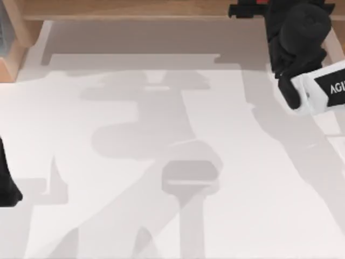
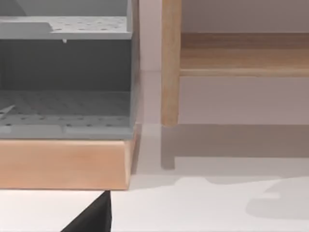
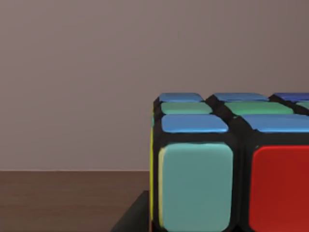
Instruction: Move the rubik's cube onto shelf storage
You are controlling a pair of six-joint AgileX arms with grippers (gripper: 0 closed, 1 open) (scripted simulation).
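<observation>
Cataloguing of item for transfer: rubik's cube [image 3: 227, 164], small hard cube of glossy tiles in black grid lines; blue and green tiles on top, pale teal and red on the near face, a yellow sliver along one edge.

Location: right at the right wrist camera, above or on a brown wooden board [image 3: 67, 198] with a plain wall behind. Judged to be the shelf storage [image 1: 135, 8] running along the far edge of the table [image 1: 161, 216]. Contact between cube and board hidden, so resting or held just clear cannot be told.

Tool: right gripper [image 1: 252, 11] reaching over the far right part of the shelf in the top view. Spread or pinching the cube: cannot tell from these views.

Left arm [image 1: 7, 183] parked at the table's left edge; its camera facing a grey rack [image 2: 65, 72] on a wooden base, with the shelf's upright post [image 2: 170, 63] beside it. Grip state likewise cannot be told.

Handling, as judgement:
- Light; rigid as a whole, no give under squeeze.
- Smooth tiles, likely slippery; moderate, even pressure advised.
- Layers liable to twist if pinched off-centre or across a corner.
- Best hold: two opposite flat faces, centred on the middle row, square to the faces.
- Not fragile, but prone to tumble if released tilted; flat set-down well inside the board edge preferred.
</observation>
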